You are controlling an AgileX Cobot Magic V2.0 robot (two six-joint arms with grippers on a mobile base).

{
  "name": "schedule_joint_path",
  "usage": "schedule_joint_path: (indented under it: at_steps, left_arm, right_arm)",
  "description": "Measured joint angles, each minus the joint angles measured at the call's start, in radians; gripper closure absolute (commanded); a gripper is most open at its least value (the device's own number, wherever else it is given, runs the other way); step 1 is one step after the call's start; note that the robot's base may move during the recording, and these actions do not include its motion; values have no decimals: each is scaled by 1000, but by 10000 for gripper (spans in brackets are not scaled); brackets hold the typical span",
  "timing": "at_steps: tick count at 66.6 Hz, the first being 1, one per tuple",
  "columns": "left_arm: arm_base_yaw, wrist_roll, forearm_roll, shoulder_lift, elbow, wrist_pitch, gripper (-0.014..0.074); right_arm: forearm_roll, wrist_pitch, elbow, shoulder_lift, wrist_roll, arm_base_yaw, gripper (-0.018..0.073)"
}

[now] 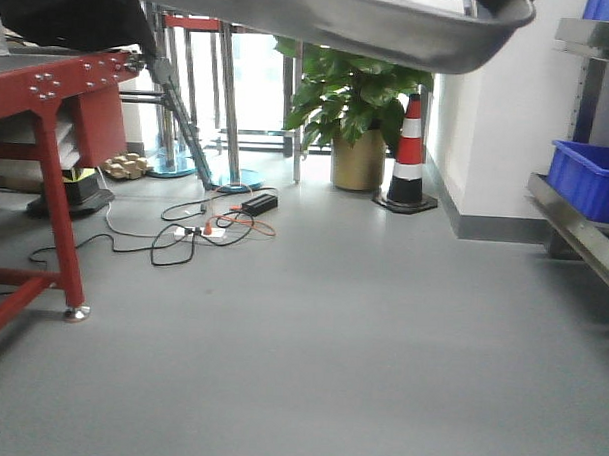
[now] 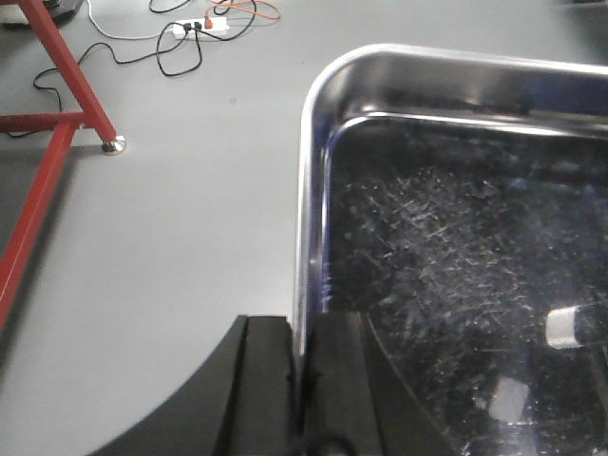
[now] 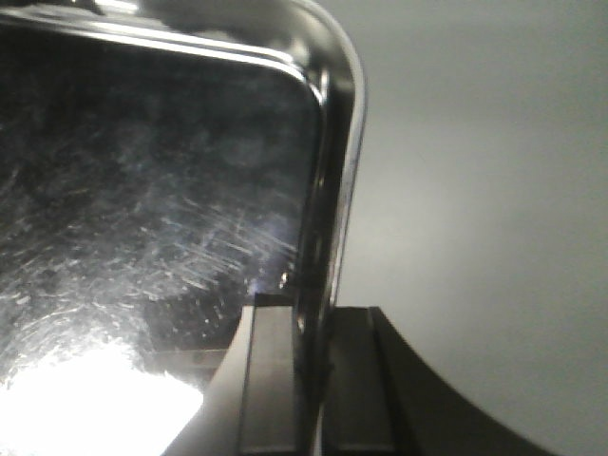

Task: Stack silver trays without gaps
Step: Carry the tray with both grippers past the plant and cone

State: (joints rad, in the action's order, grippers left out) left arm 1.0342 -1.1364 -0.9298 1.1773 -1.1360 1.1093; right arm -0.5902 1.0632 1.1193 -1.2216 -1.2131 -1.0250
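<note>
You get no readable text, numbers, brands or signs in any view. The yellow patch (image 1: 79,177) on the black box (image 1: 76,194) under the red frame (image 1: 75,80) is too small to read.

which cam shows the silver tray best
The left wrist view: the silver tray shows its rounded corner, rim and scratched inside, clamped by the left gripper. The right wrist view shows another corner, glare-washed, in the right gripper. The front view catches only its underside.
</note>
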Motion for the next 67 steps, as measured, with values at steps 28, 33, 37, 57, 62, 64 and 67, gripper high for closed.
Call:
schedule_joint_path:
  at_steps: [28,33,37,57,62,64,67]
  left_arm:
    - [0,0,-4,0,0,6,613]
    - [0,0,-8,0,0,8,613]
    - [0,0,-9,0,0,8,613]
    - [0,0,-26,-2,0,27,613]
    - [0,0,-30,-2,0,34,613]
    - [0,0,-34,-4,0,38,613]
    - [0,0,-36,-4,0,43,613]
  right_arm:
    - [-2,-13,0,0,0,0,582]
    - [-2,-18,0,0,0,0,582]
    - [-2,-23,0,0,0,0,582]
    - [-8,-66,-1,0,0,2,582]
    - [-8,-82,-2,0,2,4,582]
    - [-8,-86,-2,0,2,4,582]
    - [-10,-95,-2,0,2,4,582]
